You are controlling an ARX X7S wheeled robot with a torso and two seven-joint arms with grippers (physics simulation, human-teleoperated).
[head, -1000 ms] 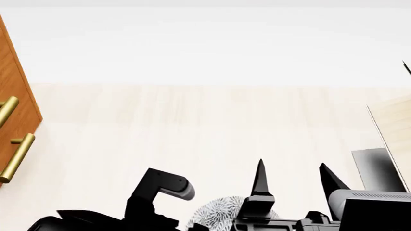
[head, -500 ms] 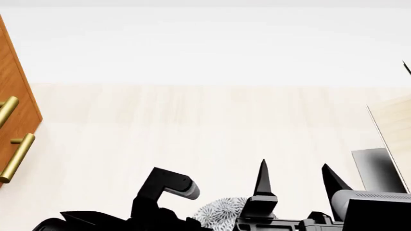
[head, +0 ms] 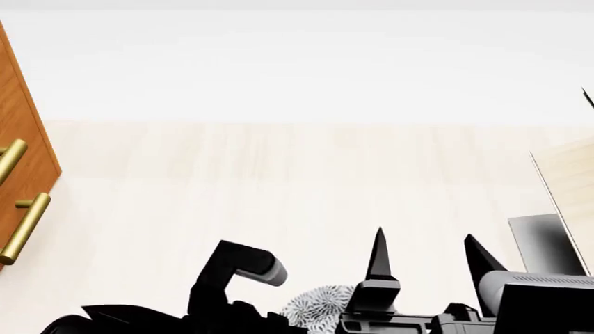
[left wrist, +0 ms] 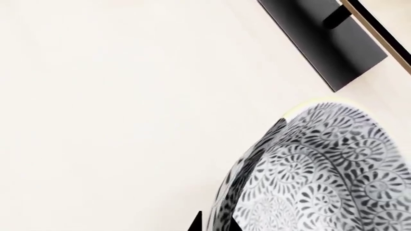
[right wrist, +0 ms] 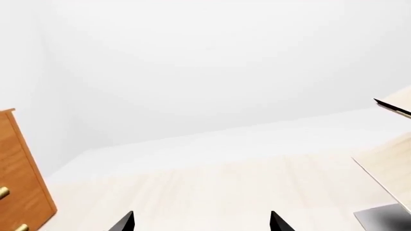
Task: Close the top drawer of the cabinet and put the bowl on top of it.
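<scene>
in the left wrist view the bowl (left wrist: 321, 173) is filling the lower right of the frame, its grey floral pattern showing inside and out, with a dark finger tip (left wrist: 196, 224) of the left gripper peeking at the bottom edge just beside it; whether those fingers are gripping the bowl cannot be told here. a black base (left wrist: 321, 38) with a pale wood edge is lying in the upper right over the pale floor (left wrist: 115, 120). in the head view the cabinet (head: 19, 139) is showing as an orange-brown strip at the left edge with two brass handles (head: 23, 226), too cropped to tell which drawer is which. the bowl (head: 320, 306) is sitting low at the bottom centre, well apart from the cabinet, between the black left arm (head: 232, 278) and the right gripper (head: 427, 261), whose two pointed fingers are standing apart with nothing between them. a pale wood structure (head: 571, 188) is showing at the right edge. in the right wrist view the two finger tips of the right gripper (right wrist: 202, 222) are poking up at the bottom, spread wide and empty, while the cabinet (right wrist: 19, 173) is standing at the lower left.
</scene>
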